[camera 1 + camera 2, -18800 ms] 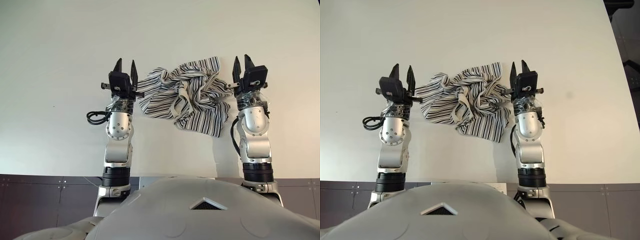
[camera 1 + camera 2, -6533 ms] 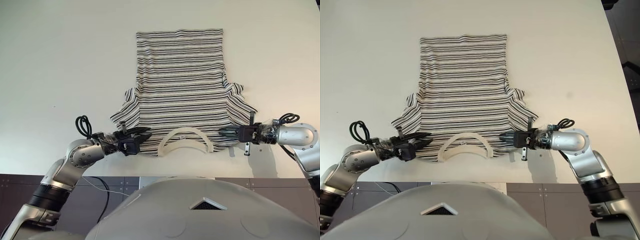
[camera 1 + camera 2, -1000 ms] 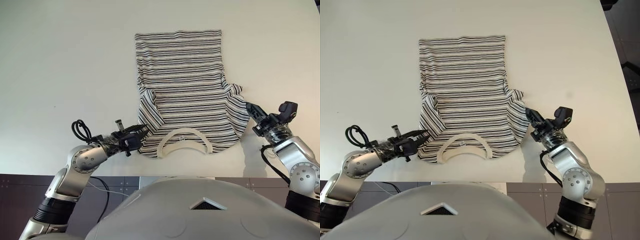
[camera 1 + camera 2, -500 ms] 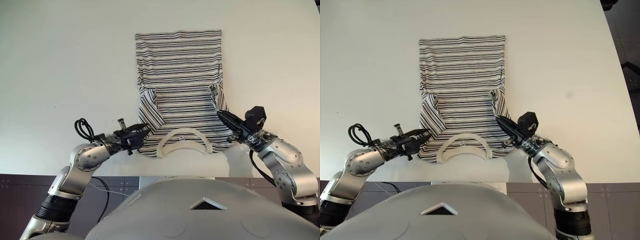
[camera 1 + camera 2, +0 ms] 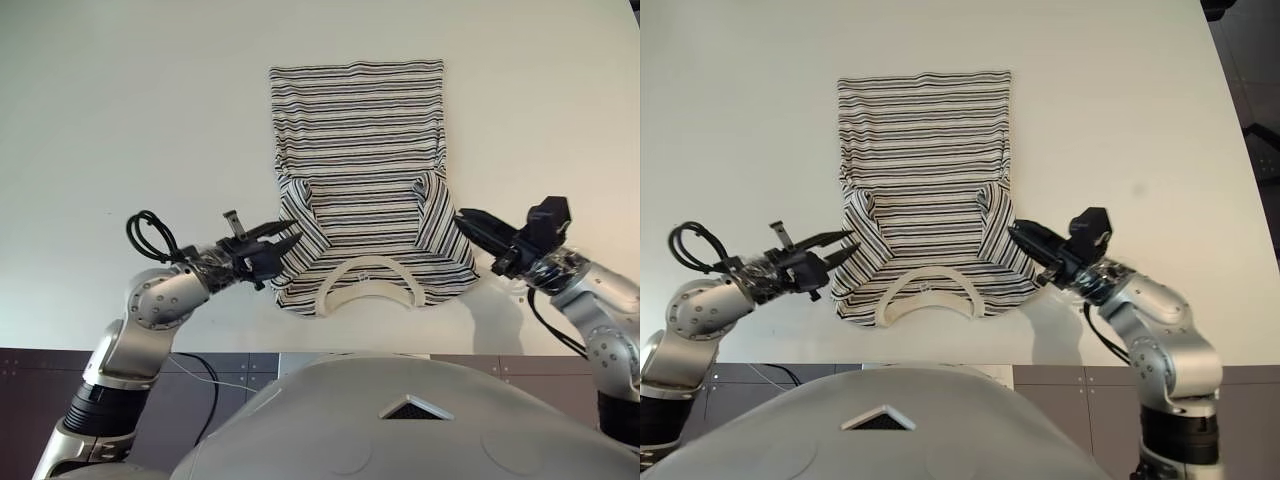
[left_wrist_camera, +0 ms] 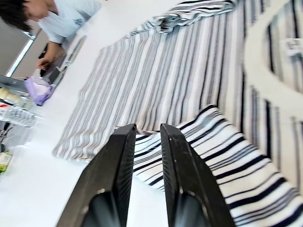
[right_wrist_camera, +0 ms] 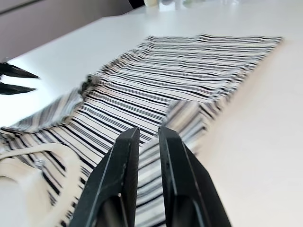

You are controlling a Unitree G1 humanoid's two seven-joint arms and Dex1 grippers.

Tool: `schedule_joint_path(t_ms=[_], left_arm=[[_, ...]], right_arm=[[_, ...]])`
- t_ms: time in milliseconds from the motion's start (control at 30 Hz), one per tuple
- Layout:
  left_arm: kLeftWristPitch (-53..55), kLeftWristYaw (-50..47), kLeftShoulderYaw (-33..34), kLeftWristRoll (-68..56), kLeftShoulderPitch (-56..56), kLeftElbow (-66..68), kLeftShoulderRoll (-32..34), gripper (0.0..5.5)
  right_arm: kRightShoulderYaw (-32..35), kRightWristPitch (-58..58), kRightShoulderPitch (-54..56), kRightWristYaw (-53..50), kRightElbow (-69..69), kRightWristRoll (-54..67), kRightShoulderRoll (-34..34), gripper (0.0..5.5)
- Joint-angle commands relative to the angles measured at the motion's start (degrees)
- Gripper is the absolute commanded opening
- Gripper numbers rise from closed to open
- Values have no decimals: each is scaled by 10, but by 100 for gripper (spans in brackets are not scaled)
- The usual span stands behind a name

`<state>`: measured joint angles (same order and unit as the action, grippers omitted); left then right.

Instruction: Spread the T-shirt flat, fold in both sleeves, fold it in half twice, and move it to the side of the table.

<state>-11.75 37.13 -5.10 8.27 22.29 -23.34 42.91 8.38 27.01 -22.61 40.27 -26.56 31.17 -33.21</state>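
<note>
You have the black-and-white striped T-shirt lying flat on the white counter. Its long axis runs straight from near to far, with the cream ribbed collar at the near end and the straight hem at the far end. Both sleeves are already turned in: the left sleeve and the right sleeve lie as slanted flaps on the body. By my reading, your next job is the first fold in half.

That fold turns on one relation: the shirt sits between your two arms, and the collar end is the end within reach. The left jaws point right at the near left edge, with their tips at the shirt's border. The right jaws point left, just beside the near right edge and clear of the cloth. Both pairs stand a little apart with nothing between them. Neither arm is clearly nearer, since they flank the shoulders about evenly. A two-armed lift of the near end toward the hem looks like the natural move.

The head views give you the whole outline, with the two long sides running roughly parallel. The left wrist view adds the left flap's boldly striped edge lying just past the tips. The right wrist view shows the right flap's corner sitting on the body, and the left jaws farther off across the shirt. I cannot tell whether the left tips touch the fabric.
</note>
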Motion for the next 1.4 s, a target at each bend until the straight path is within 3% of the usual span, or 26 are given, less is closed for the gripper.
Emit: schedule_joint_path(t_ms=[33,200,433,600,767,1100,1300,1400], left_arm=[[-36,13,25,19,21,31,40,95],[-65,18,31,19,28,42,51,95],[-264,9,97,56,110,131,127,95],[-362,-14,73,135,137,167,129,179],[-384,-62,34,229,114,185,95,179],[-355,-79,-42,272,42,229,80,179],[-359,-87,-58,264,55,237,96,71],[-360,-95,-60,263,59,243,103,41]], right_arm=[[-38,-55,-18,22,44,-68,-16,72],[-100,-126,-58,13,86,-151,-2,72],[-57,-135,-47,-4,63,-127,0,72],[-37,-117,-30,-1,46,-110,-6,75],[-16,-96,6,9,42,-91,-19,75],[-18,-89,24,20,52,-97,-23,75],[12,-139,15,59,87,-129,-72,75],[16,-280,-8,101,149,-207,-128,75]])
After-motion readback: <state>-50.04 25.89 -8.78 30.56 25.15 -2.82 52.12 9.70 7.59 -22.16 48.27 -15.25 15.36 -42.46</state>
